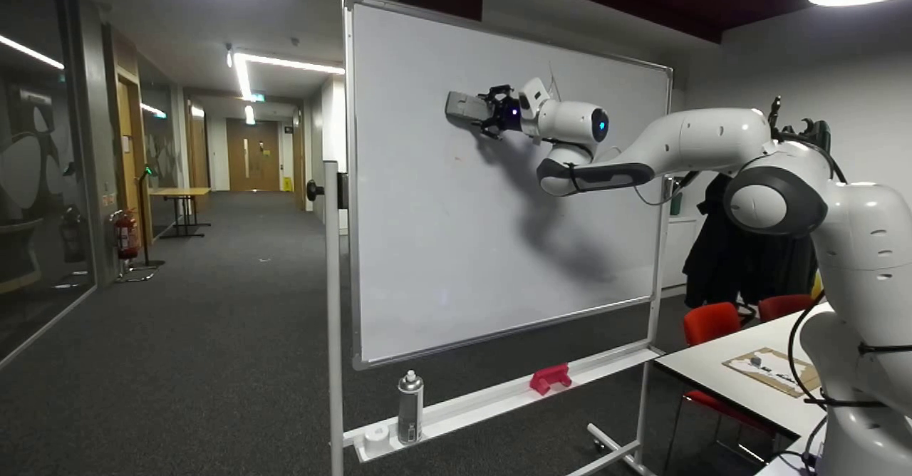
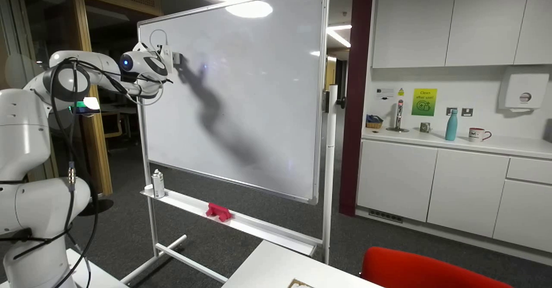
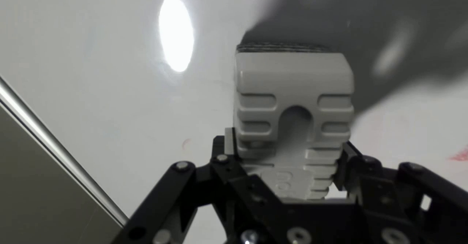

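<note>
- The end effector [image 3: 287, 156] is clamped across the sides of a grey whiteboard eraser [image 3: 292, 76]; a firm squeeze should matter most, since a slack hold could let the body twist;
- The eraser reaches out past the fingertips [image 3: 229, 141], its layered felt [image 3: 281, 48] showing dark along the far edge; with such overhang, light and even pressure probably serves better than a hard push;
- The whiteboard [image 3: 109, 72] is just behind it, the eraser high on the board in both exterior views; whether the felt lies flush I cannot tell; squaring it to the board seems wise before any sliding;
- A red mark [image 3: 460, 155] sits at one side in the wrist view, a faint pink curve [image 3: 185, 144] towards the other; slow, overlapping strokes would suit such traces; the broad shadow [image 3: 431, 21] may hide more;
- The metal frame [image 3: 65, 153] runs diagonally along the board's edge; the felt is best kept off it, as a catch could skew the grip;
- Farther down, the tray [image 1: 484, 403] bears a spray can [image 1: 410, 412] and a red plastic piece [image 1: 550, 377]; low sweeps would need to clear them.
</note>
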{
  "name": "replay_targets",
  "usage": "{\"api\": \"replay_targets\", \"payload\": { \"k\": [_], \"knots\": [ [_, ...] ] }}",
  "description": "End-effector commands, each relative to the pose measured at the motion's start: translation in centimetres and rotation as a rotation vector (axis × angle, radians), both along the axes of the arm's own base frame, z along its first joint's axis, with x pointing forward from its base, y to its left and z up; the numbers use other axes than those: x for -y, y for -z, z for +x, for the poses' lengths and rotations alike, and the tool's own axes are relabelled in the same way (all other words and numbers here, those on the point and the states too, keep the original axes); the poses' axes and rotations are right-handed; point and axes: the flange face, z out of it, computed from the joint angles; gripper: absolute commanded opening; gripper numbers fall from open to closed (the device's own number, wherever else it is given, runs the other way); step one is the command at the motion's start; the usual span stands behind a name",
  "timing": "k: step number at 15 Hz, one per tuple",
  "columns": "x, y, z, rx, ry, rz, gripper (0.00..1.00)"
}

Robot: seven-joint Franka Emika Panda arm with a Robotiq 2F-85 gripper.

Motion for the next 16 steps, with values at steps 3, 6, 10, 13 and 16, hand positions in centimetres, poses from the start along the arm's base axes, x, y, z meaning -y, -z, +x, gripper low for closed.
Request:
{"api": "replay_targets", "payload": {
  "k": [3,6,10,13,16],
  "knots": [
    [-0.1,3.7,2.2,-0.041,0.021,-0.063,0.35],
    [-0.7,5.4,2.3,-0.07,0.008,-0.09,0.35],
    [-1.3,7.6,2.2,-0.111,-0.01,-0.118,0.35],
    [-1.5,9.4,2.2,-0.151,-0.019,-0.125,0.35],
    [-1.6,11.1,2.1,-0.19,-0.028,-0.127,0.35]
  ]
}}
